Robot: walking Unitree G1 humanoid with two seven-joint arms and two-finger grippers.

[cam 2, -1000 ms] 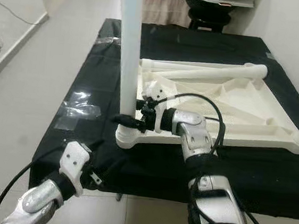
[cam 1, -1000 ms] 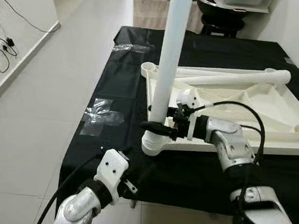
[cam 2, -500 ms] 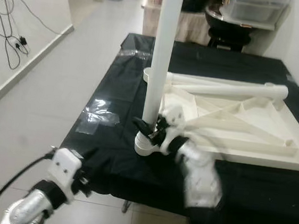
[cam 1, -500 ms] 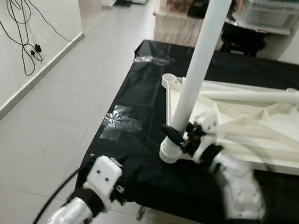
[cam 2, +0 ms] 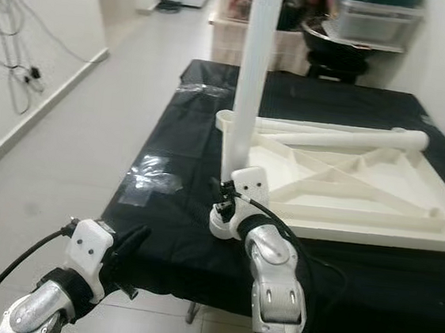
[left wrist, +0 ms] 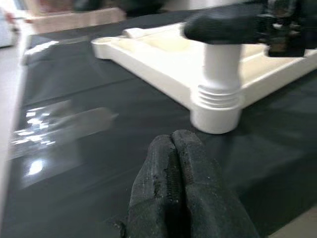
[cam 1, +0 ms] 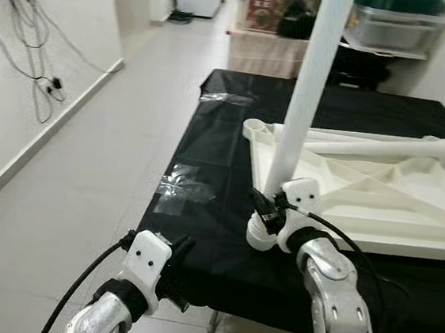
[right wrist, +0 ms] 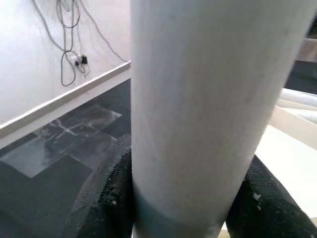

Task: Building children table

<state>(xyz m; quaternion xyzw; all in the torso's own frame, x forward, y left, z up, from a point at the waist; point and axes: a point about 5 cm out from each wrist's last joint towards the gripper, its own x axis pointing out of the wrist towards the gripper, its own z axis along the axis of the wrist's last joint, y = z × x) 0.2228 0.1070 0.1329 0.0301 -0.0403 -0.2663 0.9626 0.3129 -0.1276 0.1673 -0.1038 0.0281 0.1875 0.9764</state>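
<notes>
An upturned white children's table top (cam 1: 379, 195) lies on a worktop (cam 1: 224, 155) draped in black cloth, its ribbed underside facing up. At the near left corner of that top a white table leg (cam 1: 306, 88) stands upright in its ringed corner socket (cam 1: 261, 236). The right hand (cam 1: 264, 209) is clamped on the leg just above the socket; in the right wrist view its black fingers (right wrist: 106, 198) press against both sides of the tube. A second white leg (cam 1: 384, 145) lies loose along the far edge of the table top. The left hand (left wrist: 181, 191) hovers low at the near edge of the worktop, left of the socket and apart from it, with its two fingers pressed together and holding nothing. Strips of clear tape are stuck to the cloth to the left of the table top.
</notes>
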